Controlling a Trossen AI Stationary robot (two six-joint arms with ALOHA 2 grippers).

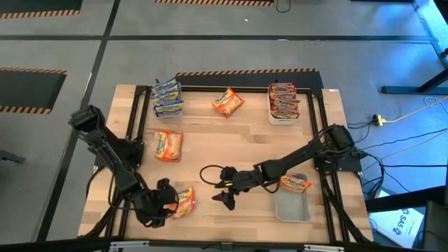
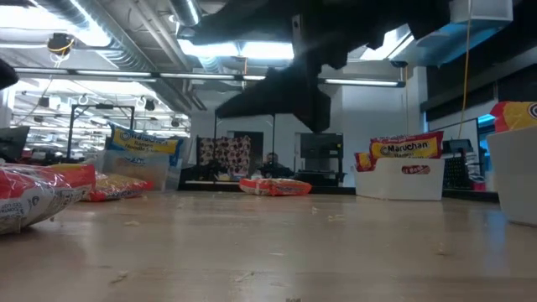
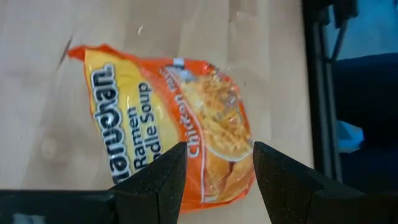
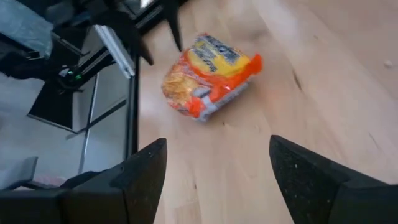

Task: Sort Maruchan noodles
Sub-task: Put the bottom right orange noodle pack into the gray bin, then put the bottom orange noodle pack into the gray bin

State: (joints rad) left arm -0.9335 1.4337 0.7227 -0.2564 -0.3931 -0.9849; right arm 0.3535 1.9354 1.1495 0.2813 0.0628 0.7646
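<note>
Industrial lab: exposed ceiling ducts [image 2: 126, 50], hazard-striped floor tape [image 1: 245, 71].

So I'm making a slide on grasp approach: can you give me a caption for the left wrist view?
Left gripper, fingers open, poised over an orange Maruchan chicken ramen packet lying on the wooden table.

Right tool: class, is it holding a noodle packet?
No: the right tool stands open and empty, the orange packet lying apart on the wooden table.
</note>
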